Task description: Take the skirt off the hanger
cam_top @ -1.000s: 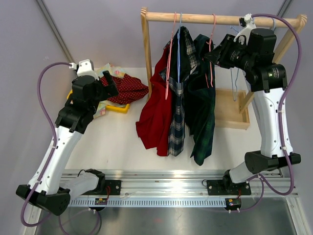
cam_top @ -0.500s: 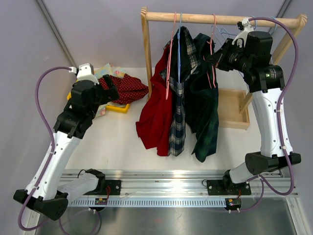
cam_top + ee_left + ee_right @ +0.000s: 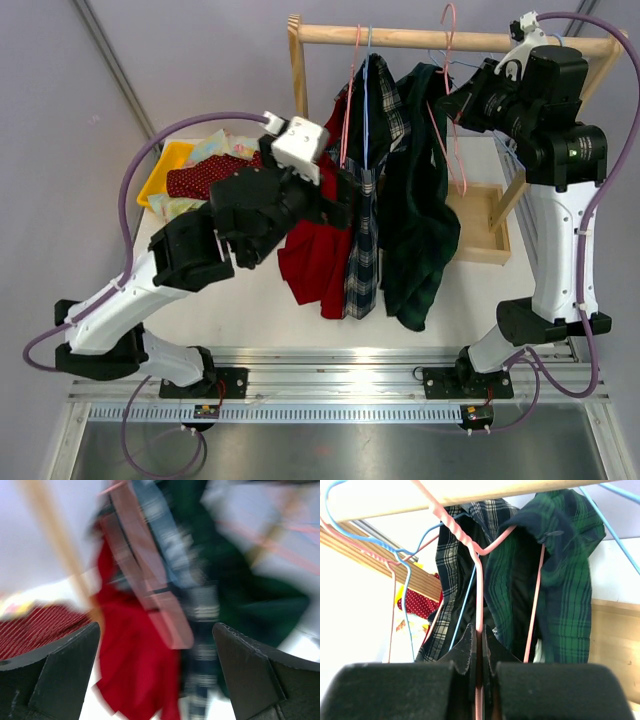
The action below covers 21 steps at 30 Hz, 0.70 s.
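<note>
Pinching the thin wire of the pink hanger (image 3: 479,595), the right gripper (image 3: 479,636) has its fingers closed tight, up by the wooden rail (image 3: 400,38). The green plaid skirt (image 3: 415,220) hangs draped over that hanger, just beside a checked garment (image 3: 362,250). The left gripper (image 3: 156,630) hovers at the red garment (image 3: 305,260), fingers spread wide, holding nothing.

A red dotted cloth (image 3: 205,180) lies in the yellow bin (image 3: 162,170).

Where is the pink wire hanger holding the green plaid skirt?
The pink wire hanger is on the top view's right, pinched in the right gripper, hook near the wooden rail.
</note>
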Each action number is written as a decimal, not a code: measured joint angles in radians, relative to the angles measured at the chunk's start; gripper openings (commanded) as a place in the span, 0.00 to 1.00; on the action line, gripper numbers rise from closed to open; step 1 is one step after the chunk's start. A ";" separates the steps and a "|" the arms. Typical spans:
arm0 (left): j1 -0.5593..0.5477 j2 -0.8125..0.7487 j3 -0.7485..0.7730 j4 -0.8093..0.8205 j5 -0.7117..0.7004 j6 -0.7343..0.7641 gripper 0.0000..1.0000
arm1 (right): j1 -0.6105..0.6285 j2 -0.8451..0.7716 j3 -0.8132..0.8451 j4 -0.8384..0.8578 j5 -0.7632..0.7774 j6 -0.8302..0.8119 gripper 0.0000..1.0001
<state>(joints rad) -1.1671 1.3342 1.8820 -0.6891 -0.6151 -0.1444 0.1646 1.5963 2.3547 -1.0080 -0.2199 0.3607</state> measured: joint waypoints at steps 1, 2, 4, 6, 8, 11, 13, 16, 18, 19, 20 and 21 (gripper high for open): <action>-0.059 0.027 0.043 0.014 0.001 0.020 0.99 | 0.000 -0.002 0.007 -0.004 0.003 0.000 0.00; -0.101 0.047 0.067 0.032 0.010 0.034 0.99 | 0.000 -0.006 0.008 -0.008 0.009 0.000 0.00; -0.185 0.080 0.070 0.087 0.039 0.057 0.99 | 0.000 -0.008 0.006 -0.011 0.017 0.002 0.00; -0.237 0.092 -0.003 0.169 0.069 0.067 0.99 | 0.000 -0.013 -0.010 -0.011 0.021 0.002 0.00; -0.269 0.103 -0.110 0.246 0.101 0.062 0.99 | 0.000 -0.017 -0.030 -0.011 0.024 0.002 0.00; -0.282 0.148 -0.260 0.344 0.131 0.040 0.99 | 0.000 -0.023 -0.047 -0.015 0.027 0.002 0.00; -0.282 0.200 -0.353 0.420 0.134 0.027 0.99 | 0.000 -0.041 -0.068 -0.010 0.028 0.002 0.00; -0.276 0.288 -0.447 0.532 0.127 0.024 0.99 | 0.000 -0.103 -0.127 -0.007 0.029 0.003 0.00; -0.266 0.349 -0.467 0.595 0.123 0.024 0.99 | 0.000 -0.149 -0.147 0.000 0.039 0.003 0.00; -0.259 0.382 -0.465 0.635 0.121 0.023 0.99 | 0.000 -0.175 -0.155 0.002 0.042 0.003 0.00; -0.248 0.417 -0.458 0.669 0.121 0.021 0.99 | 0.000 -0.203 -0.159 0.001 0.043 0.002 0.00; -0.235 0.457 -0.443 0.702 0.121 0.020 0.99 | 0.000 -0.235 -0.160 0.000 0.044 0.002 0.00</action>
<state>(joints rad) -1.4025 1.7912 1.4395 0.0132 -0.4942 -0.1246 0.1646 1.3617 2.1948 -1.0077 -0.1761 0.3626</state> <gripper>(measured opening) 0.987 0.031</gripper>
